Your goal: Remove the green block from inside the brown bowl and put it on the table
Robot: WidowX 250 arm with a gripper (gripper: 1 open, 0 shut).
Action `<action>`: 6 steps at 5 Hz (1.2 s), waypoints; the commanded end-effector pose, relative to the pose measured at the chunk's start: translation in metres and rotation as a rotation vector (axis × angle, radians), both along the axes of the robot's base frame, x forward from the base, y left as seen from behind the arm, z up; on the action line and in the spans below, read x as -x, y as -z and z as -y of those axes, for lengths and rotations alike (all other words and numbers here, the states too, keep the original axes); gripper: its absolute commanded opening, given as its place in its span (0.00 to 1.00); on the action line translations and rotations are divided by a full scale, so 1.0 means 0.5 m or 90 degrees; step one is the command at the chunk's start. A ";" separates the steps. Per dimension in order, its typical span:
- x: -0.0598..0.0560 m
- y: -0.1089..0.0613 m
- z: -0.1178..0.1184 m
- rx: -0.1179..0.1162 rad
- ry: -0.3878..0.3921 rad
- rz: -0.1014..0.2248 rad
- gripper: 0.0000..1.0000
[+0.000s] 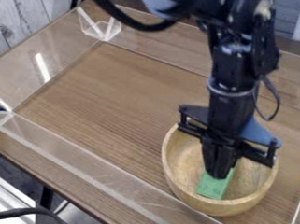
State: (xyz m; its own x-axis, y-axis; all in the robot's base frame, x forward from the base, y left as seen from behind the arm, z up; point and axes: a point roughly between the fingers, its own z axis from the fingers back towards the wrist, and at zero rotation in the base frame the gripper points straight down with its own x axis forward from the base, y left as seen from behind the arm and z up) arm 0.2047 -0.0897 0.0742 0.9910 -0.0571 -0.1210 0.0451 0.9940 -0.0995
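green block (217, 184): in brown bowl (187, 182), upper end hidden
gripper (220, 169): fingers closed, grip unclear
arm: cut off, blurred

One small flat bright green block (217, 185) is lying inside one round shallow light-brown wooden bowl (250, 202). One black robot arm with a gripper (216, 171) is reaching over this one bowl. All these things, one of each kind, are being at one brown wood-grain tabletop (102, 97). Near one far corner of the tabletop, one small clear-white angular frame (100, 24) is standing, and I am counting only one of this kind.
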 end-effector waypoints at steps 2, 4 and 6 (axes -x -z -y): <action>-0.034 -0.123 -0.085 0.018 -0.056 0.091 0.00; -0.045 -0.139 -0.142 0.017 -0.099 0.103 0.00; -0.033 -0.116 -0.077 0.023 -0.047 0.086 0.00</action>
State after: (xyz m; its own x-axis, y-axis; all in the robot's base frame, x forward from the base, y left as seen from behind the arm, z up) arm 0.2177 -0.0507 0.1255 0.9998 0.0157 -0.0138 -0.0174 0.9915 -0.1292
